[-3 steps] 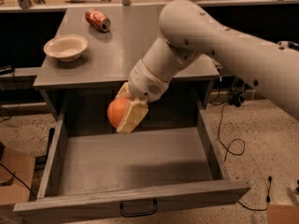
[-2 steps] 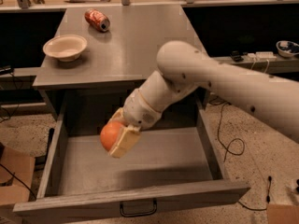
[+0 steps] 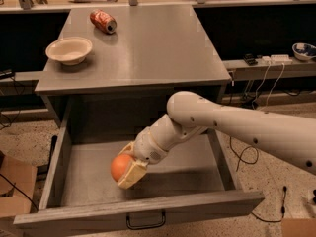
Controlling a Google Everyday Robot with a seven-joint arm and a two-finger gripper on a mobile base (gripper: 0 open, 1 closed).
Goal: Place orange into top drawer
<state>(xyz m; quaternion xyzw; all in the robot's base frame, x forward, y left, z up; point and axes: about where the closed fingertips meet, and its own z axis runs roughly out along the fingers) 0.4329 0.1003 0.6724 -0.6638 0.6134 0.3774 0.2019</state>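
Observation:
The top drawer is pulled wide open below the grey cabinet top, with its black handle at the front. My gripper reaches down inside the drawer, left of its middle, and is shut on the orange. The orange is bright and round, held between the cream-coloured fingers close above the drawer floor. Whether it touches the floor I cannot tell. My white arm comes in from the right over the drawer's right wall.
On the cabinet top a cream bowl stands at the left and a red soda can lies behind it. Cables run over the floor at the right. A cardboard box stands at the left.
My gripper with the orange has moved down and to the left, from just under the cabinet top into the open drawer. The arm has lowered with it.

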